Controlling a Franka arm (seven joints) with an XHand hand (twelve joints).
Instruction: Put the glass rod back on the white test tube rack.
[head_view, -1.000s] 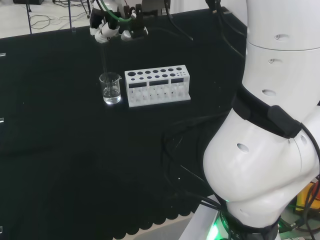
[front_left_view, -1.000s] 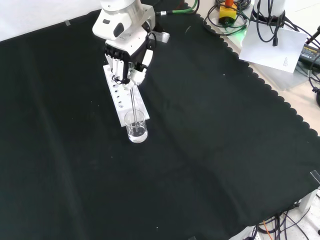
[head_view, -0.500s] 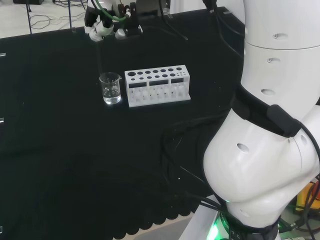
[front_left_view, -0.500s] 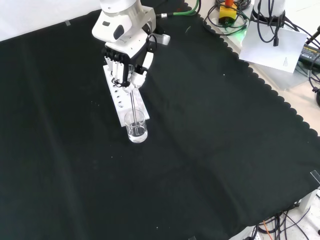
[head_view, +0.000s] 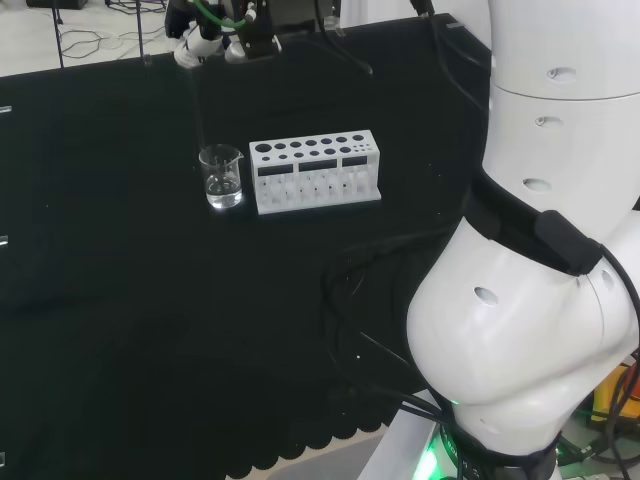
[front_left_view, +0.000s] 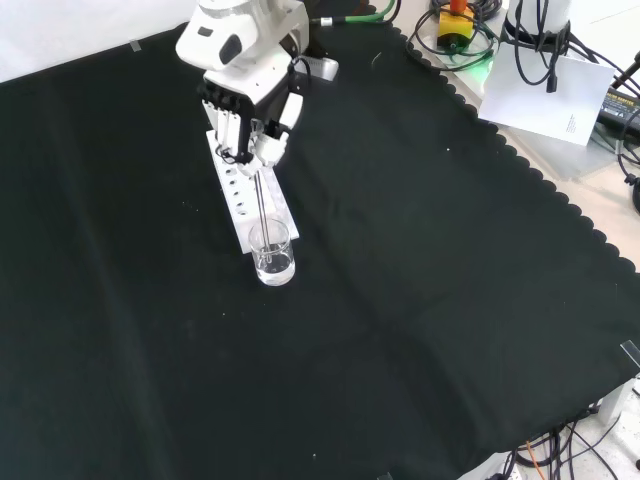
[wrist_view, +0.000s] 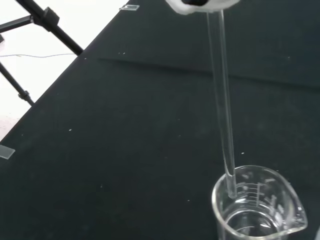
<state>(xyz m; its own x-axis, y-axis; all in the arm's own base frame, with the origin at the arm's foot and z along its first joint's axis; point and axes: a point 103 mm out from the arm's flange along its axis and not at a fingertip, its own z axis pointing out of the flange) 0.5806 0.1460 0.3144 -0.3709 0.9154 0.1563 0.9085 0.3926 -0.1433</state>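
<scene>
**Rod nearly lifted clear of beaker; rack still to come**

Pinched at its top end in the curled fingers of the hand (front_left_view: 248, 118), the glass rod (wrist_view: 222, 110) hangs straight down below the palm. In the wrist view, tip of the rod sits just inside the rim of the beaker (wrist_view: 257, 207), above a little clear liquid at the bottom; not yet fully out. In the front view, same picture: rod running down from the fingers into the mouth of the beaker directly underneath.

Done so far, judging from this: rod grasped and mostly raised. Left to do: clear the rim, carry sideways to the white test tube rack (head_view: 316, 170), lower into one of its holes, let go. Rack stands right beside the beaker on the black cloth (front_left_view: 420, 300), partly under and behind the hand in the front view, so only a short sideways carry seems needed. Rack's holes look empty from the head view, though clear ware would be hard to spot.

Writing: graduation marks visible on the beaker wall in the wrist view, too faint to read. No brand or label legible on rack, rod or hand.
</scene>
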